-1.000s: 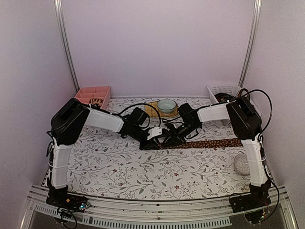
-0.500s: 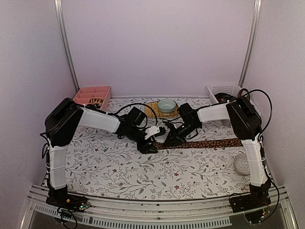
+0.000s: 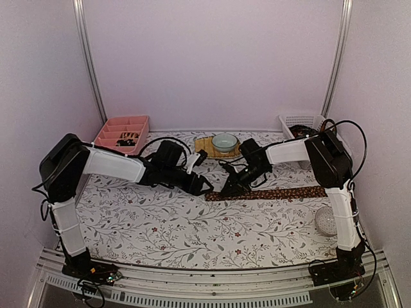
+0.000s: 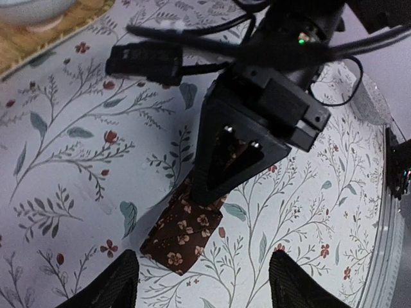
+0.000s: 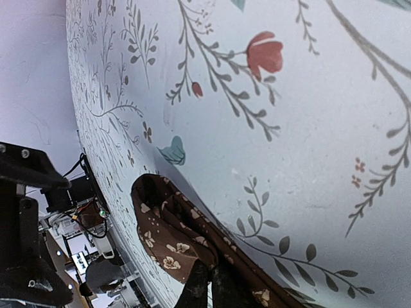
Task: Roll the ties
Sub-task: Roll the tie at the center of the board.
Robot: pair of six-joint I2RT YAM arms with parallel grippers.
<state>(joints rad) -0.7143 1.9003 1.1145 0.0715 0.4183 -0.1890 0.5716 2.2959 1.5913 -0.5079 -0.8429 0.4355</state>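
Observation:
A dark brown tie (image 3: pixel 282 192) with small light flowers lies stretched across the floral table, running right from the middle. Its left end is folded over into a short doubled piece (image 4: pixel 183 234). My right gripper (image 3: pixel 226 191) is shut on that folded end; in the right wrist view the fingertips (image 5: pixel 212 289) pinch the fabric (image 5: pixel 167 237) just above the table. My left gripper (image 3: pixel 204 187) hovers just left of the fold, open and holding nothing. Its two fingers (image 4: pixel 106 289) straddle the space in front of the tie end.
A pink divided tray (image 3: pixel 123 128) with dark rolled fabric in it stands at the back left. A pale bowl (image 3: pixel 224 142) sits on a woven mat (image 3: pixel 205 149) at the back centre. A white basket (image 3: pixel 300 122) stands back right, a clear round object (image 3: pixel 325 220) near the right arm.
My left gripper has opened and drawn back to the left, off the tie's end. The right gripper has closed on the folded end and stayed in place.

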